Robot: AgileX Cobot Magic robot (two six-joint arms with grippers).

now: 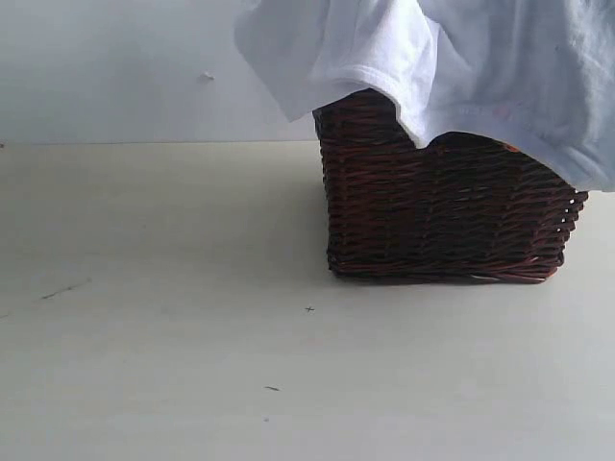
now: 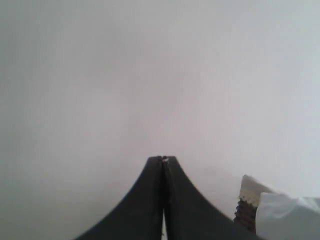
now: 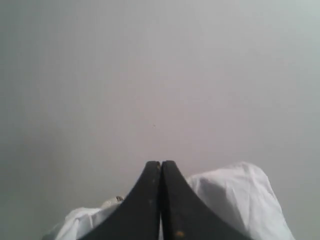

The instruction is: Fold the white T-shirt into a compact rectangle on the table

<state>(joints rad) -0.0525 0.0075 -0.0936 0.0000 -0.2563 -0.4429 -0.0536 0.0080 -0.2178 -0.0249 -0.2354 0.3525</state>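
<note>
Judged barely begun: no fold made, nothing spread flat.

Left gripper [image 2: 162,159] pinched fully shut, empty, facing only a plain pale surface. Off to one side of its tips and well apart from them, a corner of the dark wicker basket [image 2: 245,212], and next to that a bulge of the white T-shirt [image 2: 287,215].

From the exterior view, neither arm visible. Across the left and middle, the table [image 1: 173,365], bare apart from a faint scuff [image 1: 65,288] and a few dark specks [image 1: 309,309], so plenty of room for laying the cloth out. Behind it, a white wall [image 1: 115,67]. Further right, the basket standing on the table, the shirt heaped over its top, one hem sagging down its side.

Right gripper [image 3: 160,163] likewise closed tight, gripping nothing. Shirt bunched close behind and beneath its fingers; touching or not, cannot tell.

Left to do, probably everything: open up, take hold of the shirt, lift it clear of the basket, spread it on the bare table, fold sleeves and body into a rectangle. Likely hindrances: the basket rim snagging the cloth, and the basket itself taking up table space beside the working area.
</note>
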